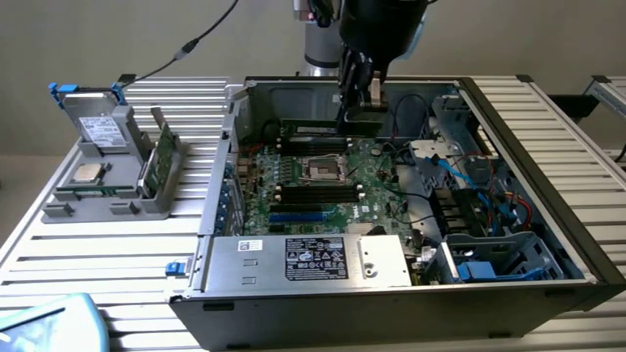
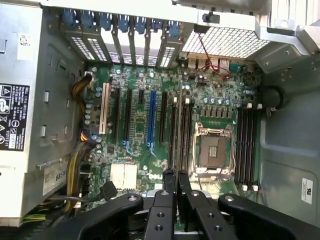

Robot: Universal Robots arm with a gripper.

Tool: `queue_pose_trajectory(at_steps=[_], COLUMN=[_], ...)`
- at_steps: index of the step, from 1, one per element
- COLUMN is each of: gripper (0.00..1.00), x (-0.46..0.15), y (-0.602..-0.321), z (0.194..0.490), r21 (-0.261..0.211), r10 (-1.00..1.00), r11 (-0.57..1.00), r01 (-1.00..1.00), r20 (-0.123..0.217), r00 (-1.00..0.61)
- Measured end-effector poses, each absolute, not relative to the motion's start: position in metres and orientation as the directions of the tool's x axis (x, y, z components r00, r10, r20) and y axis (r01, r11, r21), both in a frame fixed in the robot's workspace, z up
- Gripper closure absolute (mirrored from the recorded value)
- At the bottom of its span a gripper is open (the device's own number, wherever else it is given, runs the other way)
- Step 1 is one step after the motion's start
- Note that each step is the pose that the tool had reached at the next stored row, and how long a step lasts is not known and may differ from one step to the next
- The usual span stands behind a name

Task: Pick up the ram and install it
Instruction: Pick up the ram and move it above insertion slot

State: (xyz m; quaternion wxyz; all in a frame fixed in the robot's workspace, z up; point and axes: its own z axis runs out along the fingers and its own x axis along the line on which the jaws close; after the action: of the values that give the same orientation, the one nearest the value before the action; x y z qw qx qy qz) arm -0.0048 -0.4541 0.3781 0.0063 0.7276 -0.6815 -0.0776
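**Exterior view:** The gripper (image 1: 358,108), clenched on the ram (image 1: 315,129), holds the stick level over the far part of the motherboard (image 1: 293,187) inside the open computer case (image 1: 547,169), just beyond the processor socket (image 1: 323,170). A grey parts holder (image 1: 102,183) sits at the exterior view's left.

**Wrist view:** Black fingers (image 2: 169,179) pinch close together above the board, with the memory slots (image 2: 247,145) beside the socket.

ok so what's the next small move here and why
Probably ease straight down: the jaws are shut on the ram, which seems to hang level just above the memory slots beside the processor socket, not yet seated.
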Motion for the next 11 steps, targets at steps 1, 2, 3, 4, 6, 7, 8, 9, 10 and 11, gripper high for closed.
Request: queue_pose_trajectory(at_steps=[1, 2, 3, 4, 6, 7, 8, 9, 10, 11], gripper=[0.87, 0.87, 0.87, 0.87, 0.87, 0.87, 0.87, 0.87, 0.87, 0.87], x=[-0.004, -0.004, -0.004, -0.004, -0.003, -0.002, -0.002, -0.002, -0.002, -0.002], y=[-0.453, -0.451, -0.45, -0.448, -0.445, -0.445, -0.444, -0.443, -0.442, -0.441], z=[0.376, 0.375, 0.373, 0.371, 0.368, 0.366, 0.365, 0.363, 0.362, 0.361], r21=[0.115, 0.115, 0.115, 0.115, 0.115, 0.115, 0.115, 0.114, 0.113, 0.112], r10=[-0.993, -0.993, -0.993, -0.993, -0.993, -0.993, -0.993, -0.993, -0.993, -0.993], r11=[-0.071, -0.071, -0.071, -0.071, -0.071, -0.071, -0.071, -0.071, -0.071, -0.071], r01=[-0.991, -0.991, -0.991, -0.991, -0.991, -0.991, -0.991, -0.991, -0.991, -0.991], r20=[-0.104, -0.104, -0.104, -0.104, -0.101, -0.1, -0.099, -0.098, -0.098, -0.098], r00=[0.059, 0.059, 0.059, 0.059, 0.059, 0.06, 0.059, 0.059, 0.06, 0.06])
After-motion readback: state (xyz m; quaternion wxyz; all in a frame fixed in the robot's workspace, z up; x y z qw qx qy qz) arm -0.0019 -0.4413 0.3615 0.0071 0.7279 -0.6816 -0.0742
